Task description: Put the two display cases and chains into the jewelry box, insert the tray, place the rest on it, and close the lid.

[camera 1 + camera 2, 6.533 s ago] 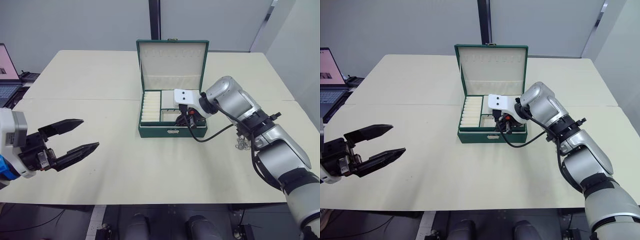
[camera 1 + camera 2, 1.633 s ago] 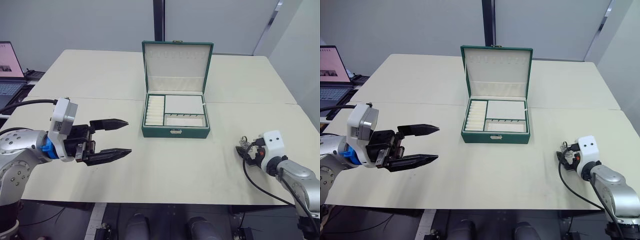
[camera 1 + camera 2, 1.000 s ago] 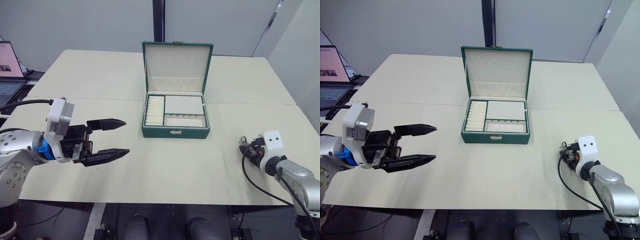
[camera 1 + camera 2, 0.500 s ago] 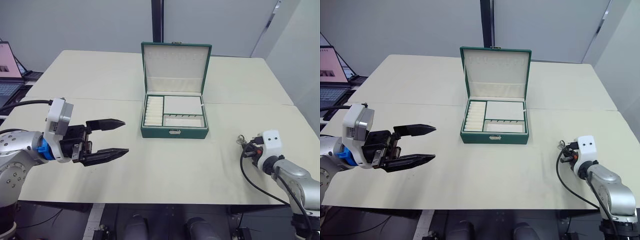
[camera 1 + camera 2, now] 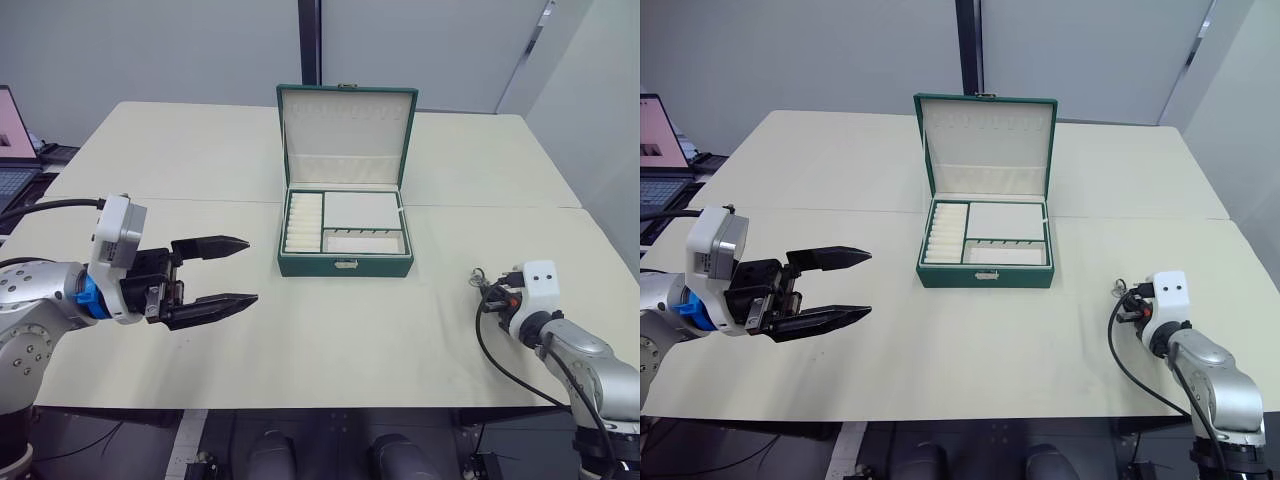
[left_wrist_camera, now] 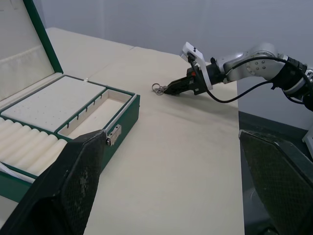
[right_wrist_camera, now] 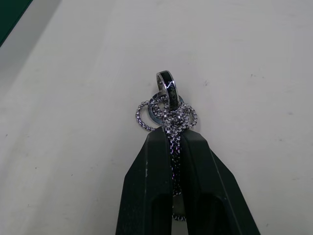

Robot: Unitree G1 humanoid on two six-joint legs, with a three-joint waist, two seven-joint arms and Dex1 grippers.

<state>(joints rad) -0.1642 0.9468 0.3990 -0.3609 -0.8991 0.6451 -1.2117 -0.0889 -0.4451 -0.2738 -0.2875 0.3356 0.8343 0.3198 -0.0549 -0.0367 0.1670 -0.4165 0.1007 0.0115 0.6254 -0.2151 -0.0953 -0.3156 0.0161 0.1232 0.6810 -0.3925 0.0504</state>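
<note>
So the right gripper (image 7: 172, 147) is down low over the worktop (image 5: 330, 320), well off to the right of the jewelry box (image 5: 345, 222); its two black fingers (image 7: 149, 191) are pinched tight on the bunched silver chain with rings (image 7: 166, 108) on it, which pokes out past the fingertips with one ring standing on edge; the box sits mid-worktop with its lid (image 5: 346, 133) up and the tray (image 5: 345, 222) already seated inside, ring rolls on the left; the left gripper (image 5: 215, 278) hovers wide open and empty, out to the box's left.
</note>
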